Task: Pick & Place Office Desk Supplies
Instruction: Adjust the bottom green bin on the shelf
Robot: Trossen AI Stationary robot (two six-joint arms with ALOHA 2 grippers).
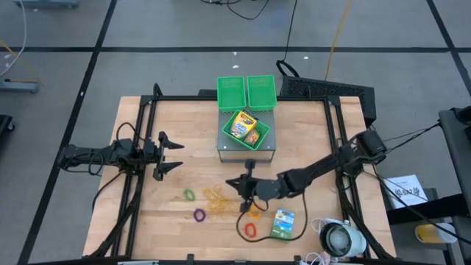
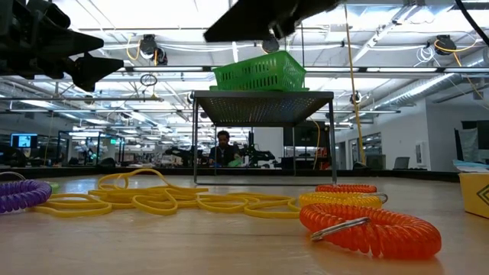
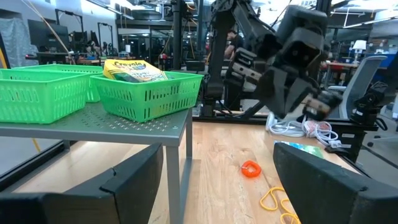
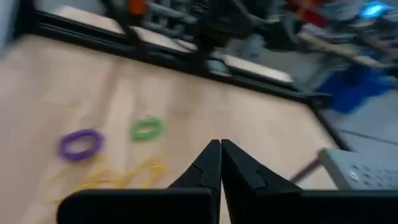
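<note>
Right pincer, pressed together and empty, hovers mid-desk just right of the tangled yellow rubber bands; green and purple rings lie left. Left pincer waits spread.

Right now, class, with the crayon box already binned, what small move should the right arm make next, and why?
Probably open the right end effector: it is shut and empty, poised near the rubber bands. The crayon box already sits in a green bin. The left end effector waits open.
</note>
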